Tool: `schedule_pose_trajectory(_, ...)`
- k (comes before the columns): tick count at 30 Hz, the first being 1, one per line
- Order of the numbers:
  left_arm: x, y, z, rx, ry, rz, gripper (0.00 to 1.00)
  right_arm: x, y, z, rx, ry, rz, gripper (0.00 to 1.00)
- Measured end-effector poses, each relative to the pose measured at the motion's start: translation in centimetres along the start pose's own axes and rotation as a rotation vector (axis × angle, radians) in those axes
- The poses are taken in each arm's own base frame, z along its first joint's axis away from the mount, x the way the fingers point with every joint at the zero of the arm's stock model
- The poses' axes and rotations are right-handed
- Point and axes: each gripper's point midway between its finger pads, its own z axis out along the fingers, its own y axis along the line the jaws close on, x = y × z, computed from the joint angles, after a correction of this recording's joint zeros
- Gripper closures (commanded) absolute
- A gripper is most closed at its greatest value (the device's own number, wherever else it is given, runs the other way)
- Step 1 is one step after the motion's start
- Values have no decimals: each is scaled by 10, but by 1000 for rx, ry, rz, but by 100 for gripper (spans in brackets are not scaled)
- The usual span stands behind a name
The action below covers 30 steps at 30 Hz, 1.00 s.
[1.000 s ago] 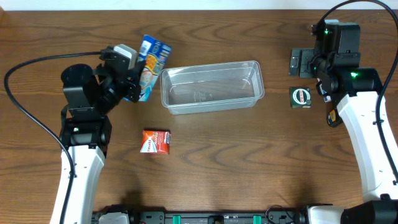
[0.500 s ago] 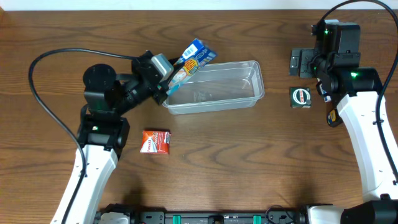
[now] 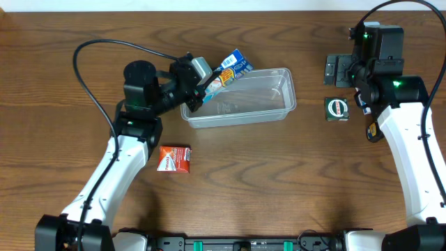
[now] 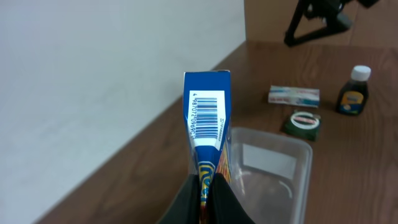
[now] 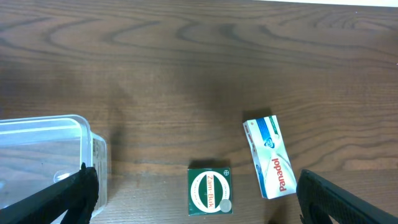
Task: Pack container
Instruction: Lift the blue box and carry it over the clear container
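Note:
The clear plastic container (image 3: 237, 98) lies at the table's centre; it also shows in the left wrist view (image 4: 273, 171) and at the left edge of the right wrist view (image 5: 50, 155). My left gripper (image 3: 204, 85) is shut on a blue box (image 3: 228, 70) and holds it tilted above the container's left end; in the left wrist view the box (image 4: 209, 124) stands between the fingers (image 4: 209, 199). My right gripper (image 5: 196, 193) is open, high above a green Zam-Buk box (image 5: 210, 191), empty.
An orange box (image 3: 174, 158) lies in front of the container. A green box (image 3: 337, 109) sits right of it. A white Panadol box (image 5: 269, 157) lies beside the green box. A dark bottle (image 4: 352, 90) stands beyond, and my right gripper (image 3: 339, 70) is at the back right.
My left arm has swung right with the blue box, from left of the container to above its left end. The right arm has not moved.

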Motion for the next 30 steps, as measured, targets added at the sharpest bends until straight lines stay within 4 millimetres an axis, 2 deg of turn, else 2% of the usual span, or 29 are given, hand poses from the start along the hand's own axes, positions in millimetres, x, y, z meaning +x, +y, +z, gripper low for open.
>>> schedule_pose_trajectory(7,29,-9,2,39,96,-16,94,0,0,0,0,0,0,1)
schedule_pose_trajectory(15,50,-11,7,65,139,44,94,0,0,0,0,0,0,1)
schedule_pose_trajectory(23,87,-13,18,102,201,55,94,0,0,0,0,0,0,1)
schedule_pose_trajectory(30,93,-13,20,110,210,64,94,0,0,0,0,0,0,1)
